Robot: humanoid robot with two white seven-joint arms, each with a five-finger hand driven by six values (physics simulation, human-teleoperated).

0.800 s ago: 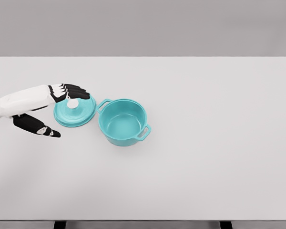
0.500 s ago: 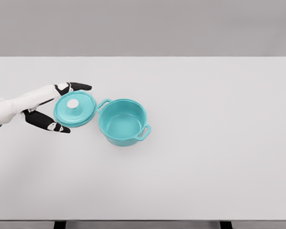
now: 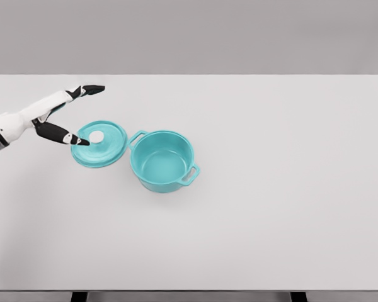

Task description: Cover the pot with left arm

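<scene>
Just right of the spread, empty left hand [image 3: 68,116], the lid [image 3: 100,144] lies beside the pot [image 3: 163,160]: rigid, probably slick; best pinched by its 1 white knob [image 3: 96,136].

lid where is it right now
In the head view the lid lies flat on the table, left of centre, just left of the open pot, with the left hand open beside it.

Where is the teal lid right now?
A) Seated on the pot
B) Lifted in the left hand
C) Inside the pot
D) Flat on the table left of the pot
D: the lid lies flat on the table beside the open pot, with the left hand open above its left edge.
</scene>
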